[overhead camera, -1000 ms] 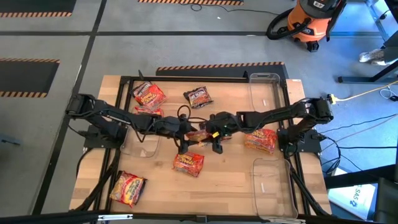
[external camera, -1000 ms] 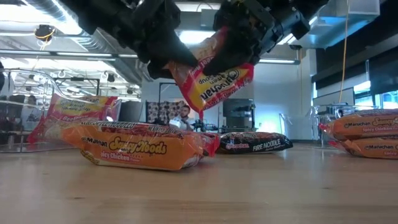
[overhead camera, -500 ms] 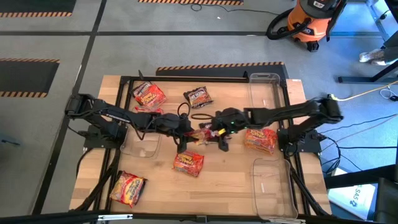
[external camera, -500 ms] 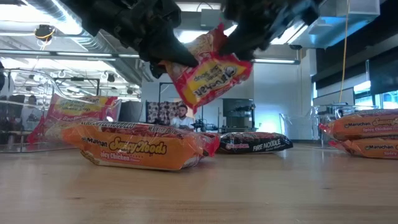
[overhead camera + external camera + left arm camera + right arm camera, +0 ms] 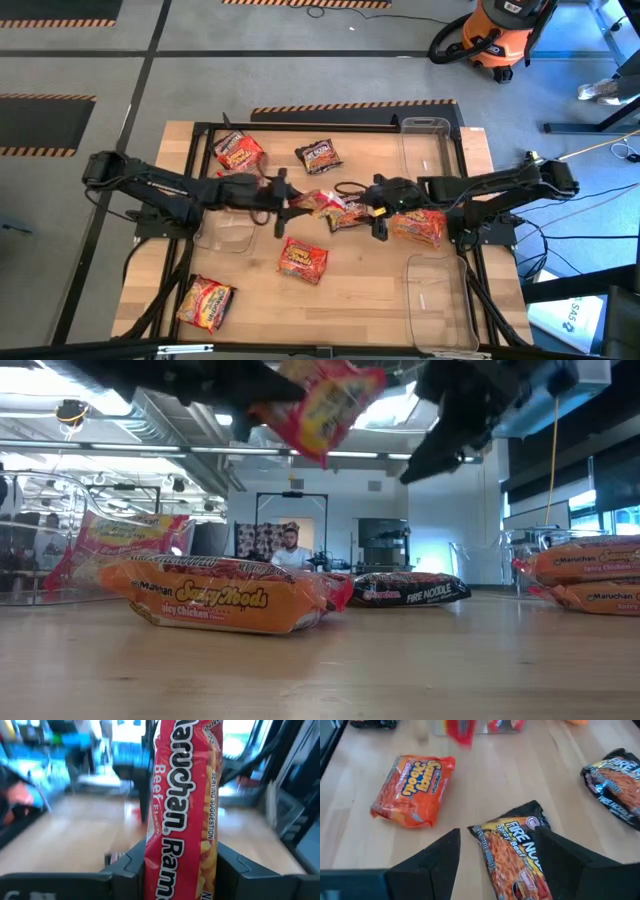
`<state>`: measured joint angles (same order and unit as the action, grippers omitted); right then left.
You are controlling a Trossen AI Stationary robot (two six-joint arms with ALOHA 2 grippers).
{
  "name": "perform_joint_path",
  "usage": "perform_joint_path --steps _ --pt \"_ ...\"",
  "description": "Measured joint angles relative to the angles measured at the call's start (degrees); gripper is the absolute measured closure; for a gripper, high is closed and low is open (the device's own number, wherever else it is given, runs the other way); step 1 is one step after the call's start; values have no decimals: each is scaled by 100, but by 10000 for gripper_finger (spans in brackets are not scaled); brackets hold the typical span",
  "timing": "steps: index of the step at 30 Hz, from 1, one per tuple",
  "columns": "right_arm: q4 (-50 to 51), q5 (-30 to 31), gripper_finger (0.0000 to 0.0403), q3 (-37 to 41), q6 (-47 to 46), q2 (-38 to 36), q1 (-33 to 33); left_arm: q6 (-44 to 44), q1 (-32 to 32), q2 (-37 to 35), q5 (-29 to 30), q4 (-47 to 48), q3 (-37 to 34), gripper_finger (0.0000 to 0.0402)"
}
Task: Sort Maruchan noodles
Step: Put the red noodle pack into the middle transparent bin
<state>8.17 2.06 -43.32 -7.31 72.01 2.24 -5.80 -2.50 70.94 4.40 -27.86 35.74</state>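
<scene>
A red-and-yellow Maruchan beef packet (image 5: 318, 203) hangs above the table's middle, with my left gripper (image 5: 288, 200) shut on it. In the low view the packet (image 5: 325, 400) is high over the table. My right gripper (image 5: 381, 210) stands open just right of it and holds nothing. Its fingers hang over a black Fire Noodle packet (image 5: 512, 852) that lies flat on the table. An orange Spicy Chicken packet (image 5: 302, 260) lies flat nearer the front edge. My left gripper pinches the beef packet between its two fingers at one end (image 5: 175, 870). The fingers come level from the table's left and lie along the packet. The rest of the packet sticks out past the fingertips toward the right, lifted clear of the table.
More packets lie at the far left (image 5: 239, 152), far middle (image 5: 319, 155), near left (image 5: 205, 302) and right (image 5: 418, 226). Clear bins stand at the far right (image 5: 425, 150), near right (image 5: 437, 300) and left (image 5: 226, 232). A person (image 5: 291, 547) sits in the room behind.
My left gripper has shut on the beef packet while my right gripper has opened and let go of it. The right gripper has drawn back toward the table's right edge. The left gripper has carried the packet upward and a little toward the left.
</scene>
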Motion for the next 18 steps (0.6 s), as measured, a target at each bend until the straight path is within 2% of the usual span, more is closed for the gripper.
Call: perform_joint_path --steps 5,8,13,18 --pt "-2995 93 170 1044 29 101 0 -127 148 1 -244 -2342 -699 271" --pt "-4312 102 171 1363 64 186 0 -140 174 13 -247 -3268 -911 271" --pt "-5046 727 170 1294 26 212 0 -114 168 18 -262 -3837 -908 271" --pt "-5273 800 139 962 123 289 -49 60 168 18 -151 -3903 -755 270"
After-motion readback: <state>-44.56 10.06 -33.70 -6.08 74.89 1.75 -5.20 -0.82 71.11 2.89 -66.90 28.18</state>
